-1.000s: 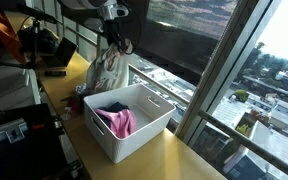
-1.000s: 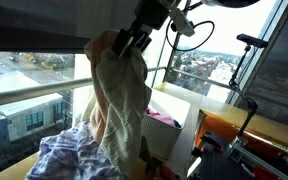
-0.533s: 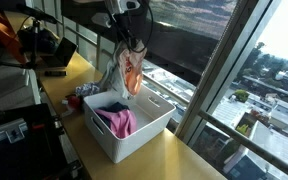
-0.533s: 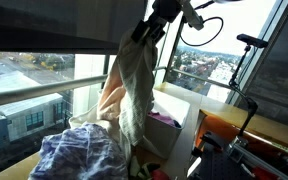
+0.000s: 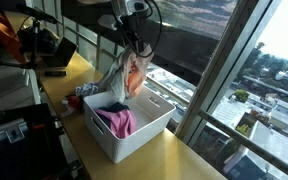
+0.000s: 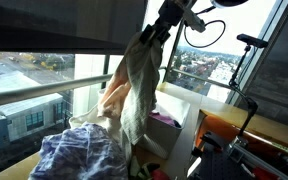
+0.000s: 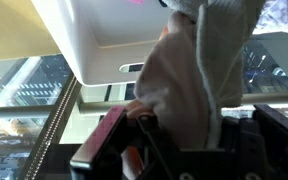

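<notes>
Windowside bin [image 5: 136, 140]: cloth [image 5: 130, 76] vert. under gripper [image 5: 134, 44]

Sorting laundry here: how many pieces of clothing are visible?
4: a pale garment hanging from the pincer, a pink garment and a dark navy one in the white basket, a plaid garment beside it. Others may be hidden.

In the wrist view the pale cloth [image 7: 199, 70] bunches over the gripper [image 7: 189, 120], so its 2 fingertips are hidden. The white bin [image 7: 104, 35] is cut off by the top edge. In an exterior view the hanging cloth covers most of the bin [image 6: 176, 132]. The plaid fabric pile [image 6: 74, 158] runs off the bottom edge. Some things on the desk [image 5: 72, 68] are too small to name.
</notes>
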`<state>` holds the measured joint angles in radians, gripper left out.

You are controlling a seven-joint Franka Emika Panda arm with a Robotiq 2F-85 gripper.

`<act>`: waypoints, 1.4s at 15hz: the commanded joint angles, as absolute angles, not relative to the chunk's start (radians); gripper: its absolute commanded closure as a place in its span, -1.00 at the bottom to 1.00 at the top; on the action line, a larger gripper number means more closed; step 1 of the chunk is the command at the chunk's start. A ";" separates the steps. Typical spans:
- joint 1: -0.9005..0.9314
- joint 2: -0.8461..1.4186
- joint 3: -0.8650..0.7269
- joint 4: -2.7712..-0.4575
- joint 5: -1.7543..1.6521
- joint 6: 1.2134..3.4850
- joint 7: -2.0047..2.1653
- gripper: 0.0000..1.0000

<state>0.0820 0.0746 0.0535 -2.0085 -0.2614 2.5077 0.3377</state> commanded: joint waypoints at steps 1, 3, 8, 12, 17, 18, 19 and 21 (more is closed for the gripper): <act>0.052 0.016 0.027 -2.007 -0.232 2.497 0.281 1.00; 0.033 0.000 0.014 -1.996 -0.236 2.491 0.265 1.00; -0.005 -0.038 -0.006 -1.982 -0.242 2.488 0.235 1.00; -0.007 -0.045 0.002 -2.002 -0.249 2.501 0.246 1.00; 0.016 -0.035 0.028 -2.057 -0.256 2.518 0.269 1.00; 0.022 -0.032 0.033 -2.068 -0.259 2.520 0.275 1.00; 0.026 -0.030 0.037 -2.078 -0.259 2.520 0.277 1.00; 0.034 -0.024 0.044 -2.094 -0.258 2.521 0.279 1.00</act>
